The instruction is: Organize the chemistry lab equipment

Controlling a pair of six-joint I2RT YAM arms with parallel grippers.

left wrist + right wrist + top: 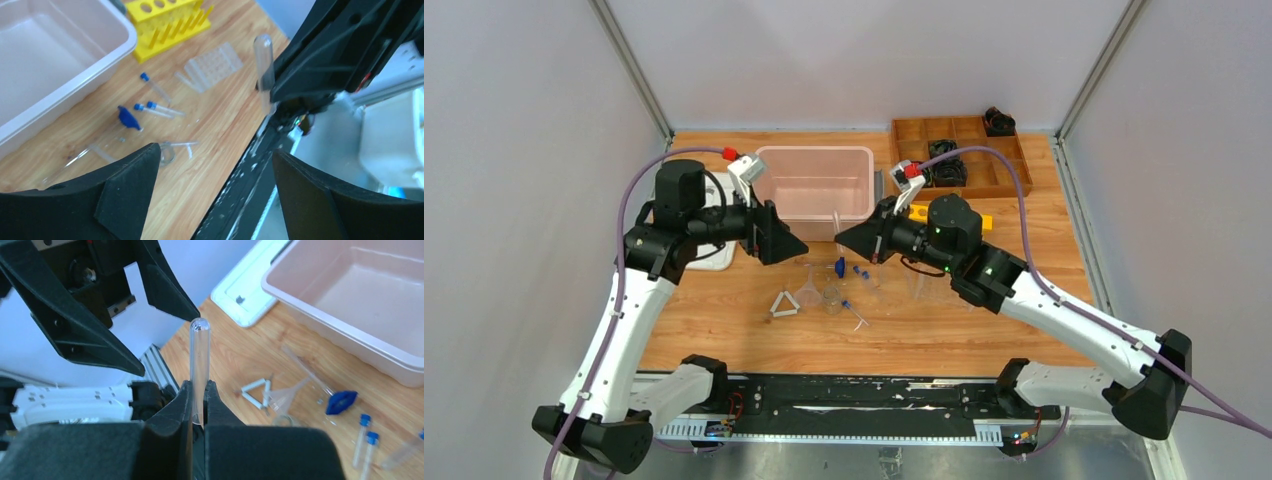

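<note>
**Tube held between the two tools.** The right tool is closed on a bare clear tube, pinching it near its lower end. The rounded end is uppermost, and the long axis stands upright, crosswise to the fingers. The tube hangs above the desk, just in front of the bin, between the two tools. The left tool faces it with jaws spread wide and nothing in them. The tube lies ahead of that gap and off to its right, near but apart. We judge that a handover would turn on bringing the gap around the tube's free upper length. The left wrist view shows the yellow rack and clear rack beyond. Only the right wrist view shows the pinch itself.
</note>
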